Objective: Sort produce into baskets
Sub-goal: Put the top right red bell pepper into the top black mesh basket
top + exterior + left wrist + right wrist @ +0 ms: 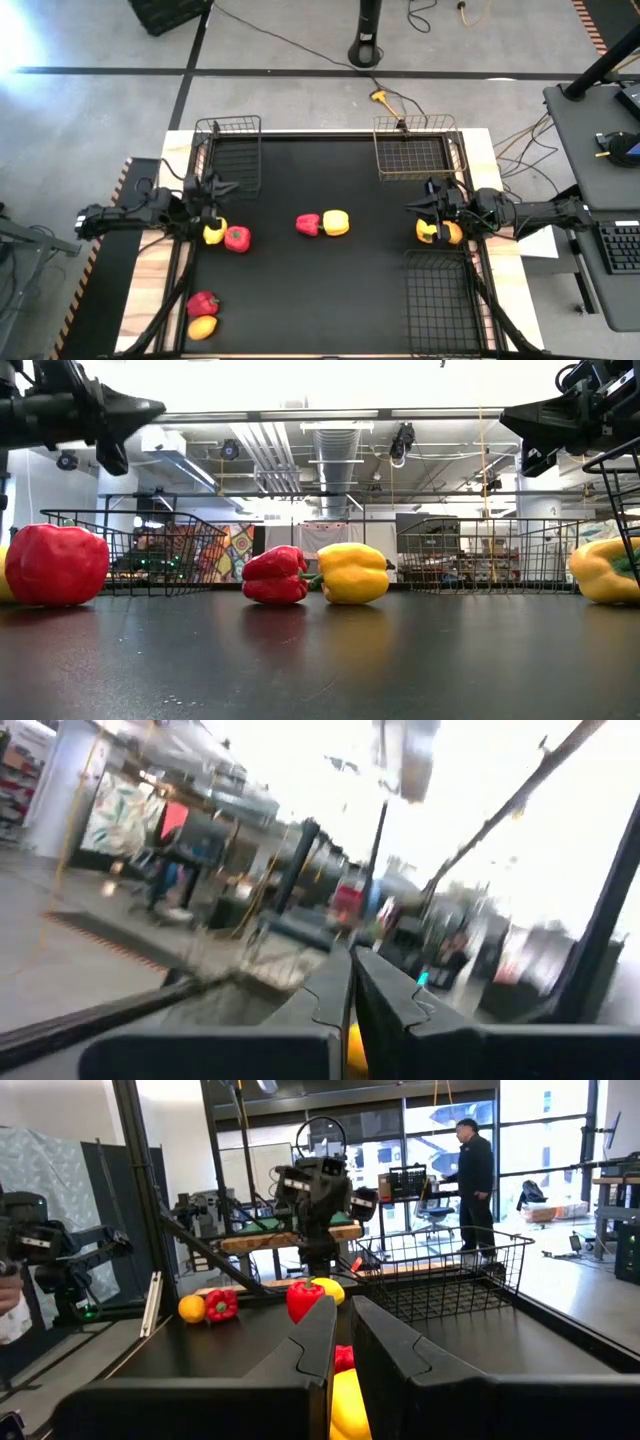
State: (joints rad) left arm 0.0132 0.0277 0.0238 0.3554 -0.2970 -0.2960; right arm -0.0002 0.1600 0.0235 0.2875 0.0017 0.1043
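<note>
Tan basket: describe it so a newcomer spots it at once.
Start at the black tabletop in the high view and go to its far edge, right arm's side. The tan-bronze wire basket sits at that corner, beyond the right gripper. It is the only light-coloured basket: the far-left basket and the near-right basket are black wire.

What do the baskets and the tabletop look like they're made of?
The black basket and the tan-bronze basket look like thin metal wire mesh: you can see through their open grids. The tabletop looks like a black, slightly glossy sheet, since the red pepper throws a faint reflection on it; plastic or laminate, hard to say.
</note>
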